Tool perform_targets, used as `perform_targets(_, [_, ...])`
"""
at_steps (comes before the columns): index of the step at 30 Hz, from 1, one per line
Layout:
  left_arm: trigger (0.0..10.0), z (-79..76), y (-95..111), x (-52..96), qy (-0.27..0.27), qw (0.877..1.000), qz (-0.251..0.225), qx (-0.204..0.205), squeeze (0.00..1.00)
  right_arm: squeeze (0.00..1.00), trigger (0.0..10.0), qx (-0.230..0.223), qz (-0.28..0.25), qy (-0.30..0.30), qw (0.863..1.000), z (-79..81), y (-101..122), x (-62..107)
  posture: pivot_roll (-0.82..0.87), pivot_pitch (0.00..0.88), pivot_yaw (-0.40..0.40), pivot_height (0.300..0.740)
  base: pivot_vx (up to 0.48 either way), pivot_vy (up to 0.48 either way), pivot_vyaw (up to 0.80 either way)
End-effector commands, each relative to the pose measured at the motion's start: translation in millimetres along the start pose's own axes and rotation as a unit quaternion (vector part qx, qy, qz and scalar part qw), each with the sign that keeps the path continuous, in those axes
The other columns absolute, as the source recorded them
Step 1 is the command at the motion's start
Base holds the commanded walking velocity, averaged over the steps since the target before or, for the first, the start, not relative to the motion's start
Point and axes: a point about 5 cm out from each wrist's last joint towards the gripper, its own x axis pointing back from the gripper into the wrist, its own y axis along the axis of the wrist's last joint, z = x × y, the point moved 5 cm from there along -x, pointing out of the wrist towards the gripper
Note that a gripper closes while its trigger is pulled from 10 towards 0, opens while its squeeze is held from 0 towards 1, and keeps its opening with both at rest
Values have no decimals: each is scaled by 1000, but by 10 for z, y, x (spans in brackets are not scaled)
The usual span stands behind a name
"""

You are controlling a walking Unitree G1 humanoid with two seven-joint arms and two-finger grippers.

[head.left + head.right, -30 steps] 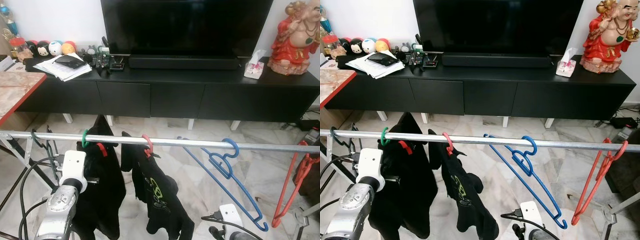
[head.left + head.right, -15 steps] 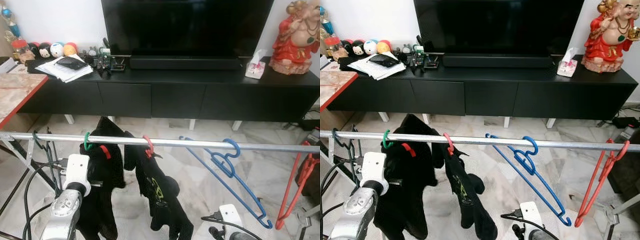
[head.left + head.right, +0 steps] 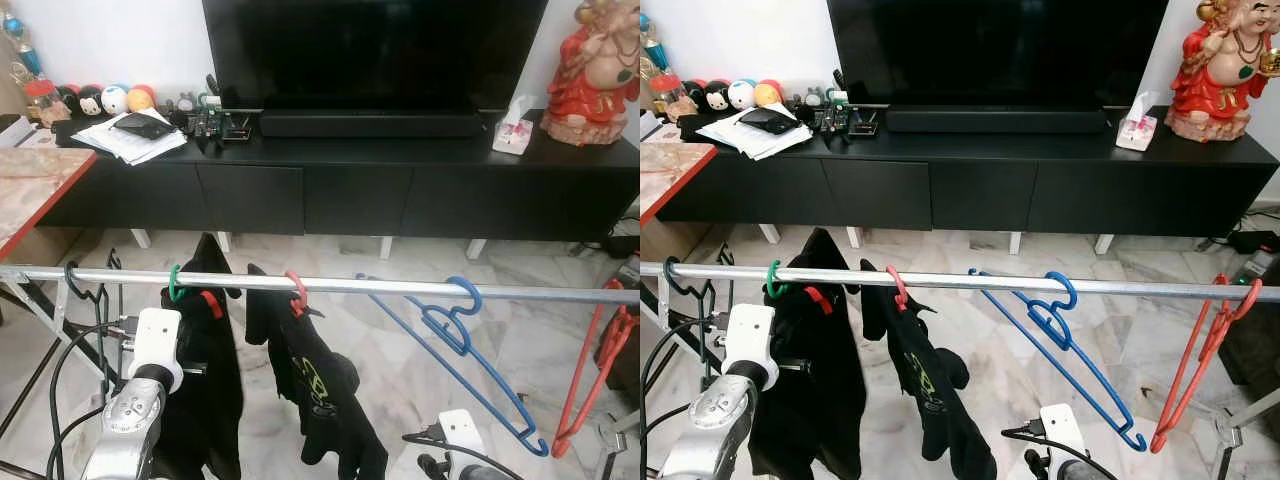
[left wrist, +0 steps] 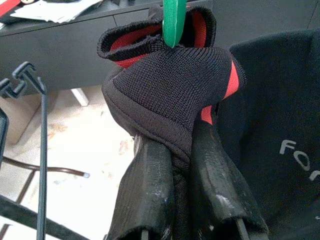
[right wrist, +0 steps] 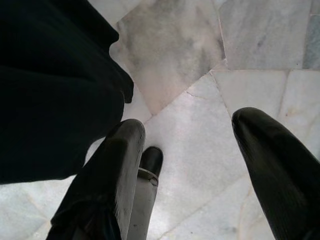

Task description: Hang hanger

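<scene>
Living-room rail carries a green hanger; left gripper pinches its black garment to steady it, right gripper idles spread wide.

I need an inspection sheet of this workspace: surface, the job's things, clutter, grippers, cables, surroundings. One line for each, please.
Surface: metal rail runs level across the view above a marble floor.
Job's things: green hanger hooked on the rail, carrying a black garment; its black and red collar is pinched in the left gripper.
Clutter: red hanger with a second black garment, empty blue hanger, empty red hanger, black hanger at the rail's left end.
Grippers: left shut on the collar; right gripper open above the floor.
Cables: black cables looping beside the left arm.
Surroundings: black TV cabinet, television, red statue, tissue box, papers.
</scene>
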Motion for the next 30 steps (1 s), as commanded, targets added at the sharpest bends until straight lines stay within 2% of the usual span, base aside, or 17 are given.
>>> perform_targets(1, [10000,-68,-376,89,-12,997,79,-13,0,0,10000,-4,-1,-1,1000,8,3,-2,-22,0,20,740,0,0,0])
perform_targets(7, [10000,16,-173,73,15,999,26,12,0,0,10000,-4,-2,-1,1000,9,10,-3,-21,0,18,740,0,0,0])
perform_targets(16, [10000,3,-143,90,11,1000,20,18,0,0,10000,-3,-2,-1,1000,8,15,-3,-22,0,17,740,0,0,0])
perform_targets(21, [10000,27,-13,120,18,999,-17,44,0,0,10000,-3,-2,-1,1000,6,18,-3,-22,0,14,740,0,0,0])
perform_targets(30, [10000,-1,-32,131,16,999,-16,42,0,0,10000,-1,-3,-1,1000,-4,25,-2,-24,0,9,740,0,0,0])
